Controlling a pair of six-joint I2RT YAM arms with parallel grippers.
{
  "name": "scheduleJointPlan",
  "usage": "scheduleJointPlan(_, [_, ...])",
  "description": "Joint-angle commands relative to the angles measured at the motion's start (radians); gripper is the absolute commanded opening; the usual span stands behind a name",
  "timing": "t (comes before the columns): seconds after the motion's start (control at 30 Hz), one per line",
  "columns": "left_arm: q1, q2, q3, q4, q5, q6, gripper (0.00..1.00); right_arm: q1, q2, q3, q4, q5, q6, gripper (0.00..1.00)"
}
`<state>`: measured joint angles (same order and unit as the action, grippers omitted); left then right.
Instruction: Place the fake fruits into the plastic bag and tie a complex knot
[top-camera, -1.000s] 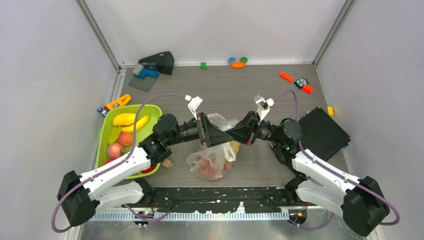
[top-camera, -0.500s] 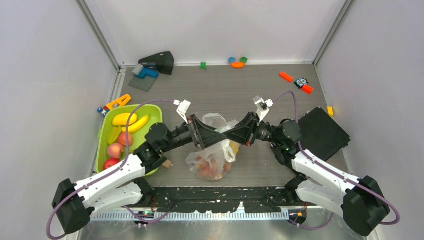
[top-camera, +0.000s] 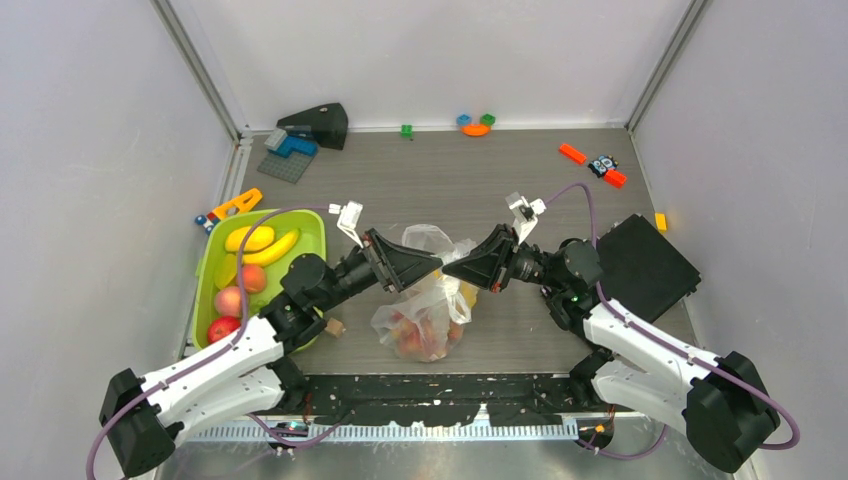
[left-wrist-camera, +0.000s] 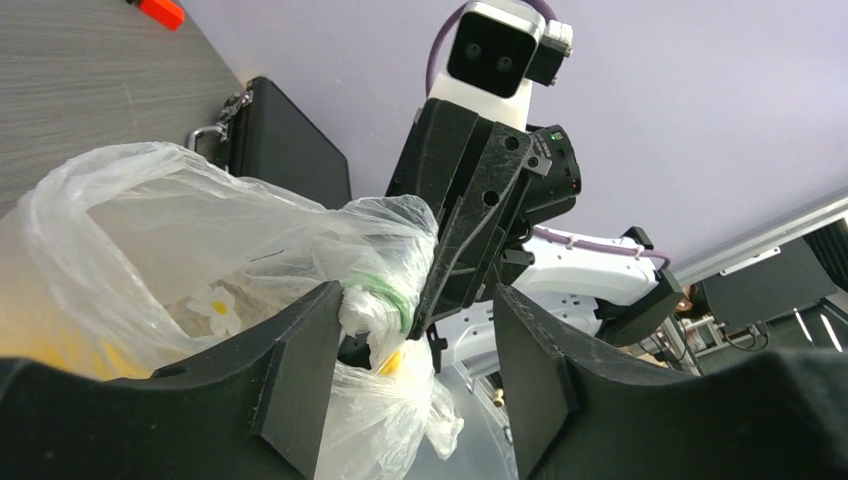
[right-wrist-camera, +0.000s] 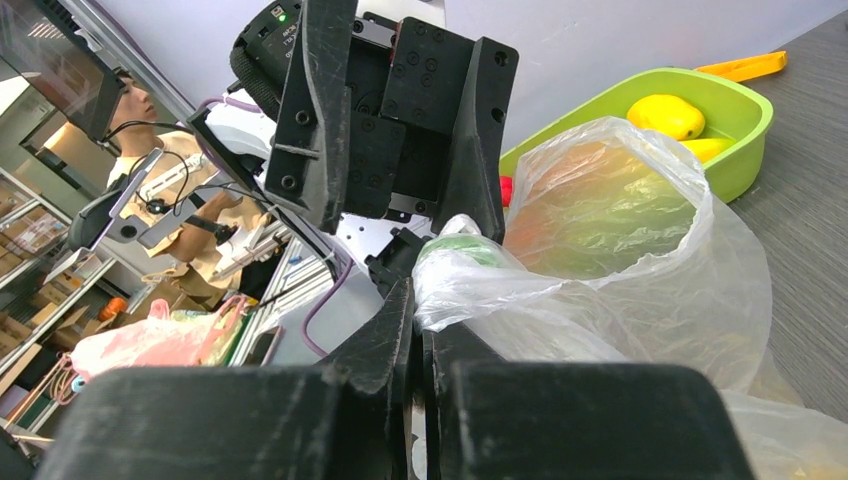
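The right pincer (right-wrist-camera: 418, 295) clenched the bag (top-camera: 425, 322) by its twisted neck, holding it between the left pincer's (left-wrist-camera: 418, 297) parted jaws, seemingly for a knotting grab.

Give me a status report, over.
Right gripper shut on handle of thin transparent plastic bag. Left gripper open, straddling same bunch. Several glossy plastic fruits in lime-green tray.

No text, label, brand or number is legible on anything in these views.
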<state>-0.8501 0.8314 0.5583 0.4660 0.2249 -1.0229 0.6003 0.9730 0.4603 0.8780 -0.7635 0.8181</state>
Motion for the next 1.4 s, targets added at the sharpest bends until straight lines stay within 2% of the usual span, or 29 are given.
scheduleJointPlan(0.0, [-0.004, -0.008, 0.005, 0.048, -0.057, -0.016, 0.56, 0.001, -0.018, 0.002, 0.01, 0.007, -0.023, 0.05])
scheduleJointPlan(0.43, [-0.004, 0.026, 0.014, 0.058, -0.07, -0.032, 0.27, 0.001, -0.019, -0.001, 0.004, 0.002, -0.032, 0.05])
scheduleJointPlan(0.73, [-0.004, 0.027, 0.012, 0.045, -0.105, -0.027, 0.0, 0.001, -0.04, -0.001, -0.049, 0.01, -0.069, 0.05])
scheduleJointPlan(0.87, [-0.003, 0.018, 0.001, 0.033, -0.133, -0.018, 0.0, 0.0, -0.058, 0.006, -0.1, 0.022, -0.094, 0.05])
scheduleJointPlan(0.97, [-0.003, 0.026, 0.002, 0.031, -0.132, -0.014, 0.0, 0.001, -0.079, 0.017, -0.151, 0.031, -0.116, 0.15])
scheduleJointPlan(1.2, [-0.004, 0.034, 0.003, 0.031, -0.122, -0.009, 0.0, 0.001, -0.15, 0.031, -0.282, 0.033, -0.152, 0.5])
scheduleJointPlan(1.37, [-0.004, 0.028, 0.002, 0.017, -0.125, 0.0, 0.0, 0.0, -0.213, 0.056, -0.433, 0.045, -0.185, 0.62])
